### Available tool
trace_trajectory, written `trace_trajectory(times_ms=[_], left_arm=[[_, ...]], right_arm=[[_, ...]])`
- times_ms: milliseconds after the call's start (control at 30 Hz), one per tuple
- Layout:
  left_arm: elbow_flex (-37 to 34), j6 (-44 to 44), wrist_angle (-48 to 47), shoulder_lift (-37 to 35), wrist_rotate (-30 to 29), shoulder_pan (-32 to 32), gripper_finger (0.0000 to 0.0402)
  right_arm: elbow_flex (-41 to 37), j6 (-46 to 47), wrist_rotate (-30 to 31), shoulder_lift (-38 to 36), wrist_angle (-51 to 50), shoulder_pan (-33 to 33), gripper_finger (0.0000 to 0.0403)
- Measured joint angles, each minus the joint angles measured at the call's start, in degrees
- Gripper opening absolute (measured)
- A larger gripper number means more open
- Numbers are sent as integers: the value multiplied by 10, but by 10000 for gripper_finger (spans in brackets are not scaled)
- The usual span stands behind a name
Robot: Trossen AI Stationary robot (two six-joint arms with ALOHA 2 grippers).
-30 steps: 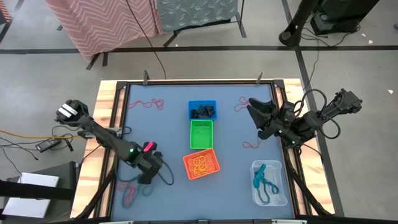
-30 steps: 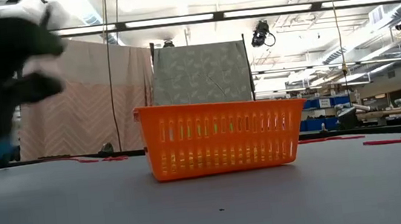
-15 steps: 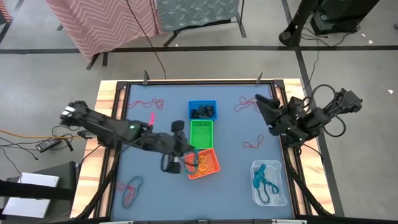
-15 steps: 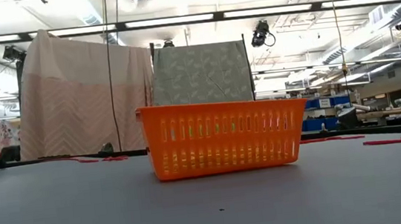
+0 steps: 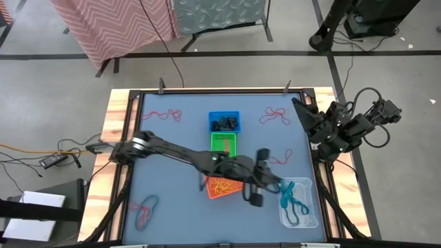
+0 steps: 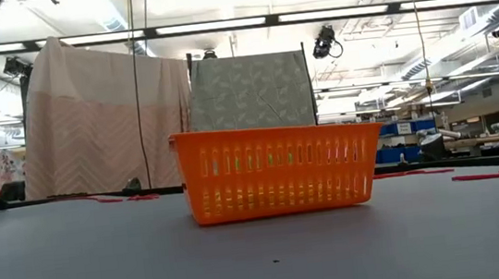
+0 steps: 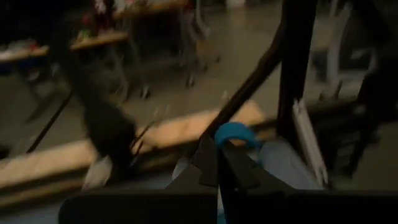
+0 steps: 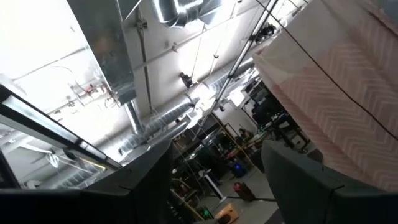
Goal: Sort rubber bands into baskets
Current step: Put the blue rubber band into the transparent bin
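High view: left gripper (image 5: 258,180), jaws seemingly clamped on a teal rubber band (image 7: 232,133) (blurred), should release squarely over the clear tub (image 5: 310,215).

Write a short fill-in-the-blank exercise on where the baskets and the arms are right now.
1. In the high view, the green basket sits between the blue basket and the ____ basket.
2. The teal-blue rubber bands lie in the ____ tub.
3. The ____ arm reaches across the table, its gripper beside that tub.
4. The right gripper is raised at the table's ____ edge.

Missing words: orange; clear; left; right
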Motion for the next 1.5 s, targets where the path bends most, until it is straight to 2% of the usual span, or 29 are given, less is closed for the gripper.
trace_trajectory(times_ms=[200, 400, 567, 867, 1067, 1200, 1500], left_arm=[[130, -5, 67, 124, 57, 6, 0], [208, -7, 96, 215, 55, 17, 2], [216, -48, 123, 248, 51, 22, 3], [215, -52, 125, 263, -15, 27, 5], [215, -129, 53, 263, 9, 26, 10], [215, -135, 18, 263, 51, 24, 45], [217, -105, -20, 236, 103, 27, 173]], right_arm=[[0, -3, 9, -10, 0, 0, 256], [0, -3, 11, -10, -5, 0, 256], [0, -3, 11, -10, -8, 0, 256], [0, 7, 12, -5, -26, 0, 256], [0, 8, 12, -4, -30, 0, 256], [0, 7, 12, -4, -31, 0, 256], [0, 2, 12, -4, -32, 0, 256]])
